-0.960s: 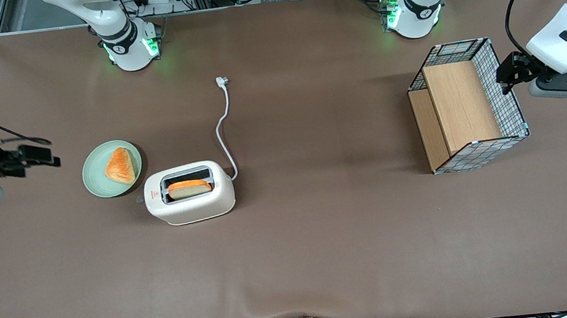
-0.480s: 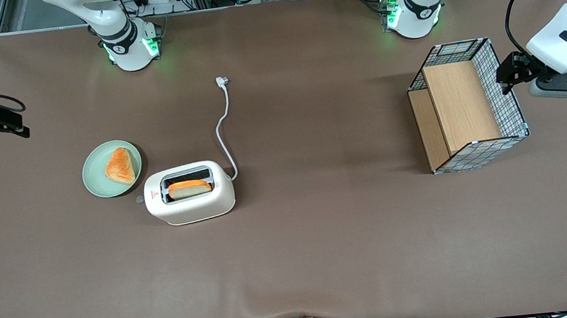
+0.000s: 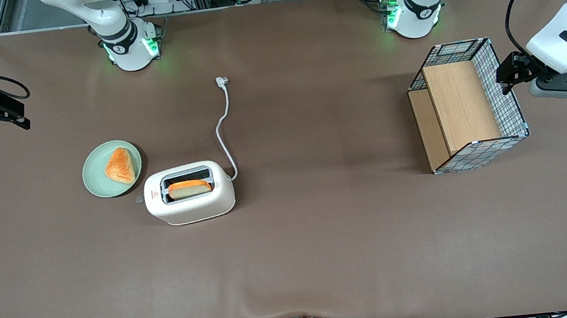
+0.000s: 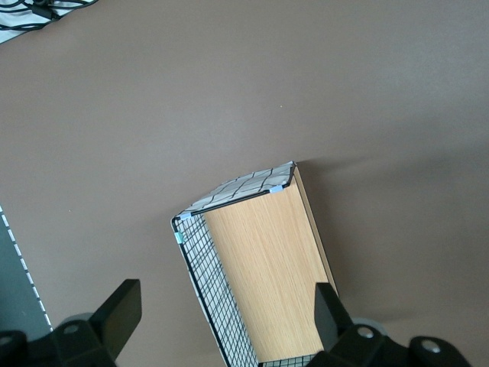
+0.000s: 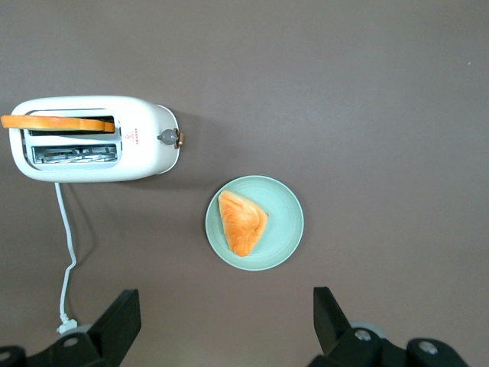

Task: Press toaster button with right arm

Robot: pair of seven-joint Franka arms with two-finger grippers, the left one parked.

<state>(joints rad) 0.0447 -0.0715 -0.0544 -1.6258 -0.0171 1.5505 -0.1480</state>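
The cream-white toaster (image 3: 189,192) stands on the brown table with a slice of toast in one slot; it also shows in the right wrist view (image 5: 92,138). The small grey toaster button (image 3: 139,199) sticks out of its narrow end facing the plate, and shows in the right wrist view (image 5: 168,138). My right arm's gripper (image 3: 20,113) hangs high at the working arm's end of the table, well away from the toaster and farther from the front camera than the plate. It is open and empty (image 5: 225,329), fingers (image 5: 122,321) wide apart.
A green plate (image 3: 93,181) with a piece of pastry (image 3: 120,165) lies beside the toaster's button end. The white cord (image 3: 225,128) runs from the toaster to its plug (image 3: 223,82). A wire-and-wood basket (image 3: 467,105) stands toward the parked arm's end.
The gripper has pulled back from beside the plate, moving away from the front camera and toward the table's end. The toaster, toast and plate have not moved.
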